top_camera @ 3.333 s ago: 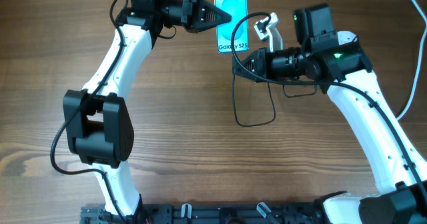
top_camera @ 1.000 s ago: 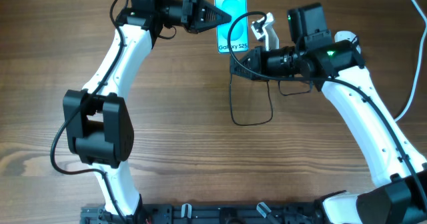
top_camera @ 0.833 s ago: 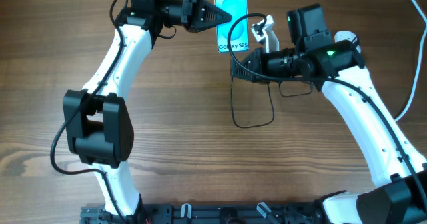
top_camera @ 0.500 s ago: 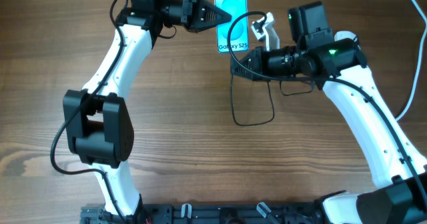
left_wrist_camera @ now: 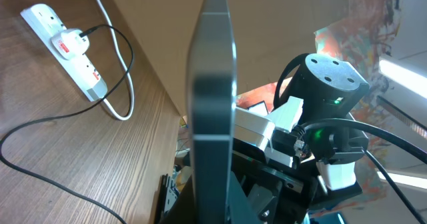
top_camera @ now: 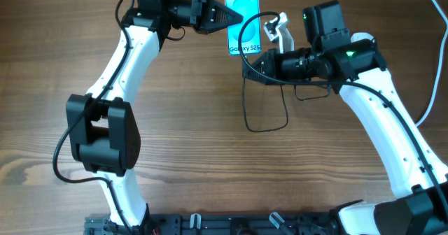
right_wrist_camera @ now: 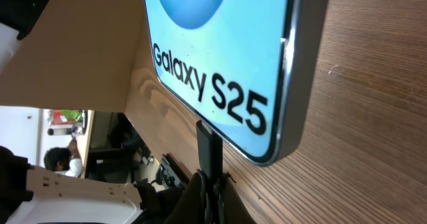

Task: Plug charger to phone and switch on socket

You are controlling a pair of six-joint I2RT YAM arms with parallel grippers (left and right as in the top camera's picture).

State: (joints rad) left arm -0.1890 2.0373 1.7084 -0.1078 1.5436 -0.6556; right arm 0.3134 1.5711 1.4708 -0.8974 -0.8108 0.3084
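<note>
The phone [top_camera: 242, 18], cyan screen with a white "Galaxy S25" strip, is held up over the far middle of the table. My left gripper [top_camera: 232, 17] is shut on its side; the left wrist view shows it edge-on [left_wrist_camera: 212, 97]. My right gripper [top_camera: 247, 60] is shut on the charger's black connector [right_wrist_camera: 208, 151], whose tip meets the phone's [right_wrist_camera: 220, 44] text end. I cannot tell whether it is seated. The charger cable [top_camera: 246, 105] loops toward the front. The white socket [left_wrist_camera: 63, 43] with red switches lies beyond, and shows in the overhead view [top_camera: 278, 26], partly hidden by the right arm.
A thick white cord [top_camera: 437, 67] runs along the table's right edge. The white cord [left_wrist_camera: 107, 64] also passes the socket. Both arms crowd the far middle of the wooden table [top_camera: 210, 165].
Over 3.3 s my right gripper has carried the connector slightly up and left, closer to the phone's text end. In the last second it only wobbled. The left arm and phone have not moved.
</note>
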